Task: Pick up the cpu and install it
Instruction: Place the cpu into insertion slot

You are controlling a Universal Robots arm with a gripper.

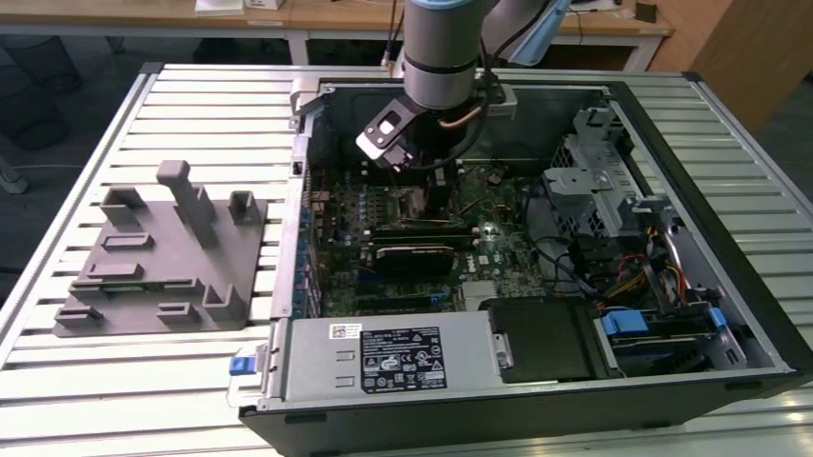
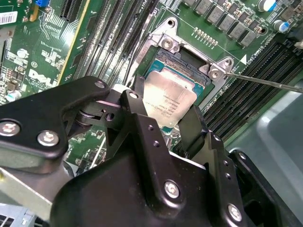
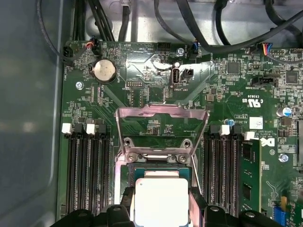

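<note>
You see the cpu, a silvery square chip with a darker rim, level over the open socket, clasped by the end effector.

In the exterior view you get soft, even light from above. The white ribbed metal table reads bright, while the inside of the open black computer case is dimmer and darkest beneath the grey robot arm. In the first wrist view, glare washes the small square silvery cpu almost white. A bright patch lies on the green circuit board, and the grey case wall looks murky.
</note>
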